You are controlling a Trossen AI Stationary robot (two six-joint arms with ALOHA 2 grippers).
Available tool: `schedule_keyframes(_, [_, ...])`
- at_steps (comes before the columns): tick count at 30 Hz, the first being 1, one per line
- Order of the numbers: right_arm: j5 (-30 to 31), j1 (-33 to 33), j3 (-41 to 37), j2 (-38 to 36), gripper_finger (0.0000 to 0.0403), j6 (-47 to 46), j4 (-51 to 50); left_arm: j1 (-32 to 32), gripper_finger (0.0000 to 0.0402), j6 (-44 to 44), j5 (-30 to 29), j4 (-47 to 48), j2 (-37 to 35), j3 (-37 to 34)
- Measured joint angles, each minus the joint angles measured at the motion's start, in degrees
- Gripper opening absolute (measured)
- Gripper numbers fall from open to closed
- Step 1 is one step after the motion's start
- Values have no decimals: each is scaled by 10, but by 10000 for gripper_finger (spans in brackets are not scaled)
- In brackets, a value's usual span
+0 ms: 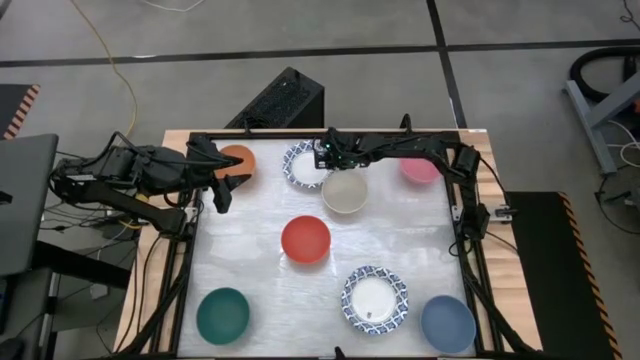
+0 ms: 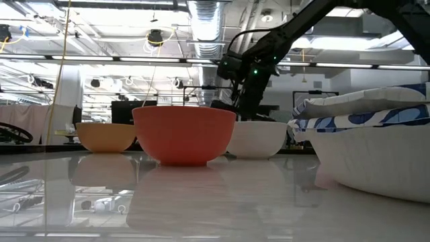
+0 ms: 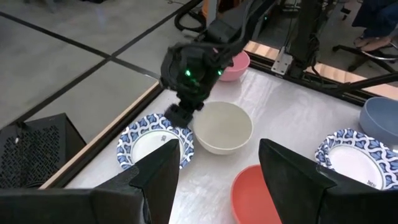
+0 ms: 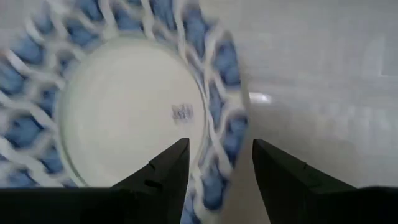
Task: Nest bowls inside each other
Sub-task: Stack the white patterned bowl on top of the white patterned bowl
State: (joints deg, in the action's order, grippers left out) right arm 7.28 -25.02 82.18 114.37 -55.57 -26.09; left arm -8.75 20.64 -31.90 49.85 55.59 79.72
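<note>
My right gripper [image 4: 216, 163] is open and hovers over a white bowl with a blue patterned rim [image 1: 300, 165] at the table's far edge. One finger stands over the bowl's inside and the other outside its rim [image 4: 225, 140]; I see no touch. A cream bowl [image 1: 345, 192] stands just beside it. An orange bowl [image 1: 238, 158], a pink one [image 1: 420, 168], a red one [image 1: 305, 240], a teal one [image 1: 222, 315], a blue one [image 1: 447, 323] and another patterned bowl [image 1: 375, 300] each rest on their bases, spread over the table. My left gripper [image 1: 222, 195] waits open at the left, raised.
A black frame [image 1: 460, 170] borders the white tabletop. A dark box [image 1: 280, 100] stands on the floor beyond the far edge. Bare tabletop lies between the red bowl and the bowls at the near edge.
</note>
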Motion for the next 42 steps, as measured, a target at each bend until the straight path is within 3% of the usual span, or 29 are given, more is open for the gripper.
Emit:
schedule_keyframes(8, [-12, 10, 1, 11, 180, 6, 14, 0, 210, 0, 0, -2, 0, 0])
schedule_keyframes(20, [-52, 5, 1, 8, 16, 28, 13, 0, 210, 0, -1, -4, 0, 0])
schedule_keyframes(28, [-79, -3, 27, 8, 8, 37, 3, 0, 210, 0, -3, -4, 0, 0])
schedule_keyframes(37, [-102, -24, 150, 7, 6, 96, -89, 0, 210, 0, -3, -4, 0, 0])
schedule_keyframes(42, [-187, -40, 222, 7, 5, 143, -175, 0, 210, 0, -4, -2, 0, 0])
